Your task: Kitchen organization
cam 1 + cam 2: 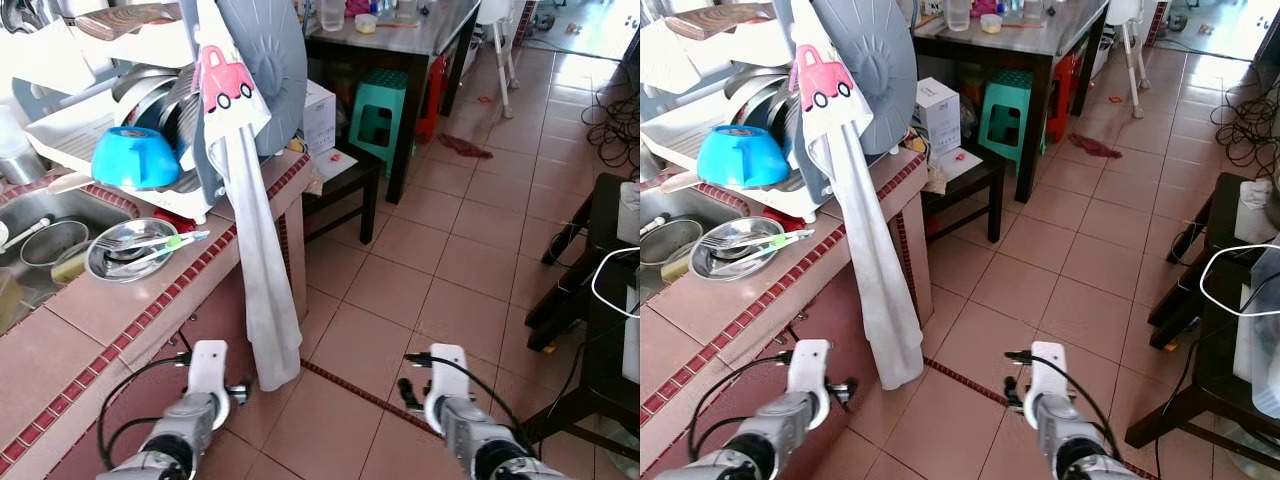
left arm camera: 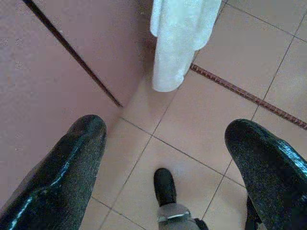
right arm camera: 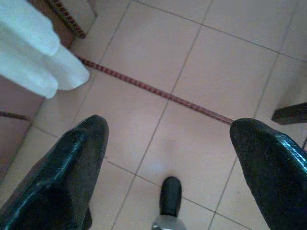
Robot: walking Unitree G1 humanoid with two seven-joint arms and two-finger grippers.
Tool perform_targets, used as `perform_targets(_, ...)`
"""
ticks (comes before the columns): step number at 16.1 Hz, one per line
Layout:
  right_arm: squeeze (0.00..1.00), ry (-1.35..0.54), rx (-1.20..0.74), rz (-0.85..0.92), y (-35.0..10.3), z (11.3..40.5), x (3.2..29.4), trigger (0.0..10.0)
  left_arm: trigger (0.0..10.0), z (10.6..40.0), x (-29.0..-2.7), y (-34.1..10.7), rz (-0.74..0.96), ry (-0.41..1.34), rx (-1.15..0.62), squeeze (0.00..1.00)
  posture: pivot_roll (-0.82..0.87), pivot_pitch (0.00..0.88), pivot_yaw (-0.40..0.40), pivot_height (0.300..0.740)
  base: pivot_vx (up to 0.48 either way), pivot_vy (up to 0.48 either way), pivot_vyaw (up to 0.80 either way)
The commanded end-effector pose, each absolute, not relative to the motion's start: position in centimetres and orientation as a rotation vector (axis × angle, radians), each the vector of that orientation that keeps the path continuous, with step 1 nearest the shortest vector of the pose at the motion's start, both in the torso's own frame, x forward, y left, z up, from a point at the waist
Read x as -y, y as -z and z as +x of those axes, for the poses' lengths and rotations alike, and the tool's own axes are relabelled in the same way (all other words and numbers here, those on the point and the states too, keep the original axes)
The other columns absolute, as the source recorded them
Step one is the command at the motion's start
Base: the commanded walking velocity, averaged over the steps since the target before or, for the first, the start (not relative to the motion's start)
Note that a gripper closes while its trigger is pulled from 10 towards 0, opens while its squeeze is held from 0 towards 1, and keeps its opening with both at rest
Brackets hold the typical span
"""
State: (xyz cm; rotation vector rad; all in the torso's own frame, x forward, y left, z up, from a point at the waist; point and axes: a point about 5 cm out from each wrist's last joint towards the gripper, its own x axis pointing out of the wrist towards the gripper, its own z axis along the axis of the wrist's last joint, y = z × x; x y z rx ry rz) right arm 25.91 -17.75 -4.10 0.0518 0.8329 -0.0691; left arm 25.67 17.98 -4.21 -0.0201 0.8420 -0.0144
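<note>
A tiled counter [image 1: 110, 310] runs along my left with a sink [image 1: 40, 215] set in it. A steel dish [image 1: 128, 250] with forks and a toothbrush lies beside the sink. Behind it a white dish rack [image 1: 60, 130] holds a blue bowl [image 1: 135, 157] and plates. A grey round cover [image 1: 265, 60] leans on the rack, and a long white towel [image 1: 255, 270] hangs from it down the counter's end. My left gripper [image 2: 165, 129] is open, low beside the counter front, over the floor. My right gripper [image 3: 168, 127] is open over bare floor tiles.
A low black bench [image 1: 345, 175] with a white box [image 1: 318, 115] stands past the counter's end. Farther on are a green stool [image 1: 378, 112] and a dark table [image 1: 420, 40]. A black stand [image 1: 590, 290] with white cable is on my right. Tiled floor lies between.
</note>
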Motion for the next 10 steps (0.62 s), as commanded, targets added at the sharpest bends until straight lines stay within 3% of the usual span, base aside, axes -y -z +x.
perform_targets(1,0.0,0.08,-0.821,0.062,4.1,25.9,17.9,10.0,10.0,25.6,-18.3,4.2,-0.019,0.035,-0.83,0.0,-0.03,0.0,0.047,0.74,0.0,0.0,0.0)
perform_targets(10,0.0,0.075,-0.731,0.012,3.7,25.3,21.0,10.0,10.0,23.5,-19.7,4.4,-0.03,0.178,-0.762,0.0,-0.02,0.004,0.049,0.74,0.0,0.0,0.0)
